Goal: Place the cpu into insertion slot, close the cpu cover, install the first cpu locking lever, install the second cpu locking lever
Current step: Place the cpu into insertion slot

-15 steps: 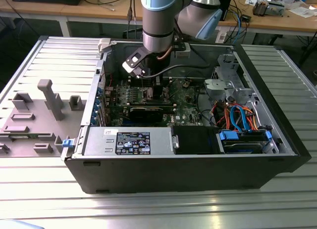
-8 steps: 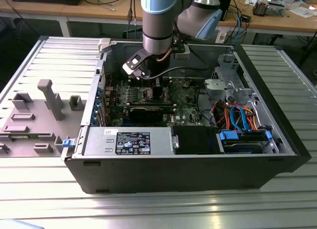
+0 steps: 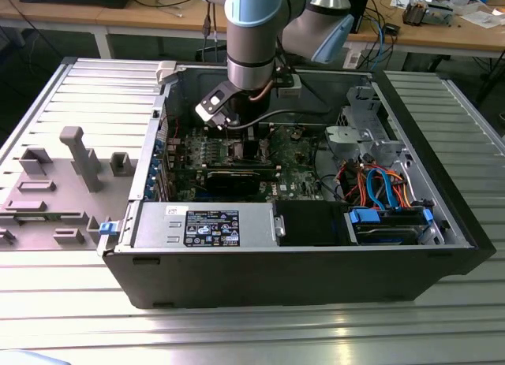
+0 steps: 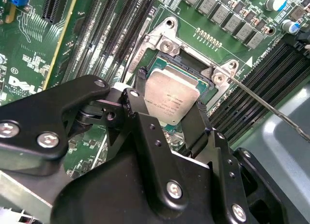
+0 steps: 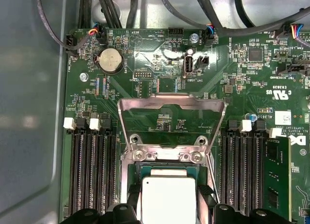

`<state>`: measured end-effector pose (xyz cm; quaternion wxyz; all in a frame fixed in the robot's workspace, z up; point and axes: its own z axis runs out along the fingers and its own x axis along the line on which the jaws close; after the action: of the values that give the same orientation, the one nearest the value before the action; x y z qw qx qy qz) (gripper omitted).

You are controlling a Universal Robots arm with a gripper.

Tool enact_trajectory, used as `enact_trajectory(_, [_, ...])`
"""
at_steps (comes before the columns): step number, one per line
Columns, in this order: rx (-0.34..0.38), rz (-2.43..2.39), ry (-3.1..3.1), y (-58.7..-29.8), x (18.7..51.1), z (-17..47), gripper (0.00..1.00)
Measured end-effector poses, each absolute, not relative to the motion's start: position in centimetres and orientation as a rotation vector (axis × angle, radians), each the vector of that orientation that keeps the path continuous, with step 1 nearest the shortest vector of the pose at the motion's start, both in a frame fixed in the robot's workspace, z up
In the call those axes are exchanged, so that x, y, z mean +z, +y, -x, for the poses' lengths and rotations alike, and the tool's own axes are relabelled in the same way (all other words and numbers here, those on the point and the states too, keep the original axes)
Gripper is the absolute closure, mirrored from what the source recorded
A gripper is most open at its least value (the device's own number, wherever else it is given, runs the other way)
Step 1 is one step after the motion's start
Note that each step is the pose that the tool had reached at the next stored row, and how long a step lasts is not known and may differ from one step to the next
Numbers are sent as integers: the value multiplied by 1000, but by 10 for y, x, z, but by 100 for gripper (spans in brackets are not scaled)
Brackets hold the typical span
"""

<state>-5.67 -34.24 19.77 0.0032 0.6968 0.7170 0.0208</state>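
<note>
The cpu (image 4: 170, 102) (image 5: 168, 201), a flat square chip with a silver-grey top, sits between my two black fingertips (image 4: 200, 112), slightly tilted over the insertion slot (image 5: 167, 162). My gripper (image 4: 170, 93) (image 5: 168, 191) is shut on the chip's two opposite edges. The slot's metal rim (image 4: 167, 42) and green inner edge show just beyond the chip. The cpu cover (image 5: 172, 104), a thin metal frame, stands swung open away from the slot. A thin locking lever (image 4: 271, 110) sticks out to one side, unlatched. In the exterior view my gripper (image 3: 237, 127) reaches down into the open computer case.
Long black memory slots (image 5: 92, 171) (image 5: 240, 171) flank the socket on both sides. A coin battery (image 5: 110, 59) and cable bundles (image 5: 116, 11) lie past the open cover. The case walls (image 3: 316, 258), a graphics card (image 3: 233, 174) and drive bays (image 3: 387, 223) surround the board.
</note>
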Motion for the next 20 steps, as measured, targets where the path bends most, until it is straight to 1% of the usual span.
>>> enact_trajectory(6, [67, -2185, 2248, -342, 197, 57, 45])
enact_trajectory(7, [67, -2185, 2248, -342, 197, 57, 39])
enact_trajectory(8, [67, -2185, 2248, -342, 197, 57, 39])
enact_trajectory(9, [66, -2184, 2248, -342, 197, 57, 32])
enact_trajectory(17, [66, -2186, 2247, -342, 197, 57, 32])
enact_trajectory(18, [65, -2186, 2247, -342, 198, 57, 34])
enact_trajectory(20, [66, -2186, 2247, -342, 198, 57, 34])
